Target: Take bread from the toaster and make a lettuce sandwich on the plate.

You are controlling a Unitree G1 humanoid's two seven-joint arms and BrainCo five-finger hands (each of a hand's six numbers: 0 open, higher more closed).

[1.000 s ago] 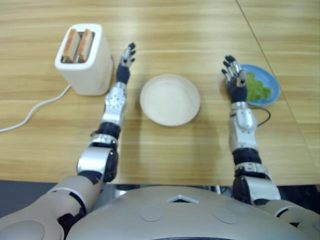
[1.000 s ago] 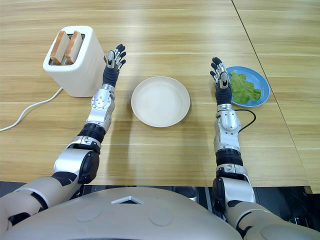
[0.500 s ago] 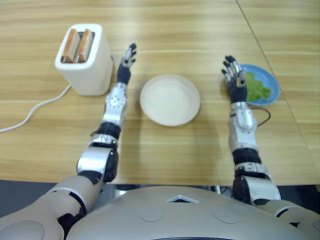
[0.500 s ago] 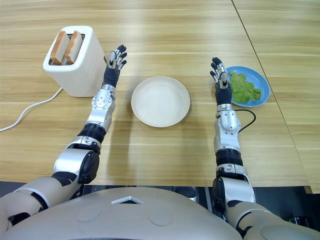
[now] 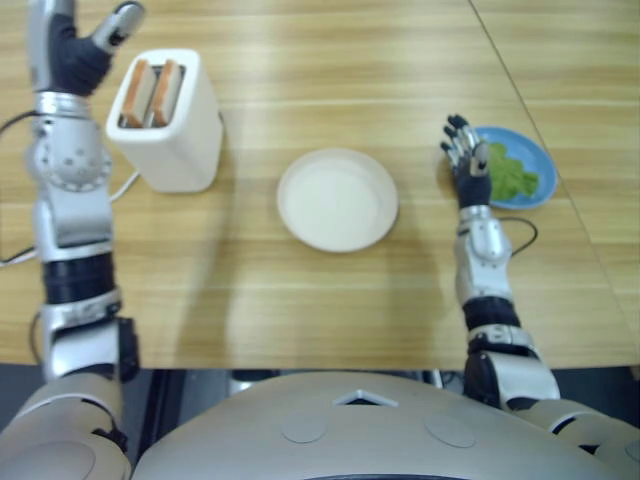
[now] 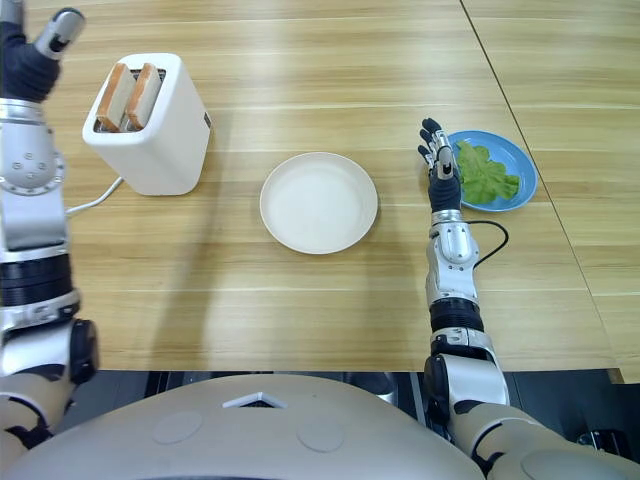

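Note:
A white toaster (image 6: 148,125) stands at the left of the table with two slices of bread (image 6: 126,83) upright in its slots. The cream plate (image 6: 318,202) lies empty in the middle. A green lettuce leaf (image 6: 482,172) rests on a blue dish (image 6: 520,180) at the right. My left hand (image 6: 30,50) is raised high at the far left, level with the toaster top and left of it, fingers spread and holding nothing. My right hand (image 6: 440,160) is held open above the table just left of the blue dish.
The toaster's white cord (image 6: 85,200) trails off to the left behind my left forearm. A thin black cable (image 6: 490,240) loops beside my right wrist. A seam between two tabletops (image 6: 510,100) runs diagonally at the right.
My left arm has swung from between toaster and plate out to the far left and lifted up beside the toaster. The right arm has stayed put.

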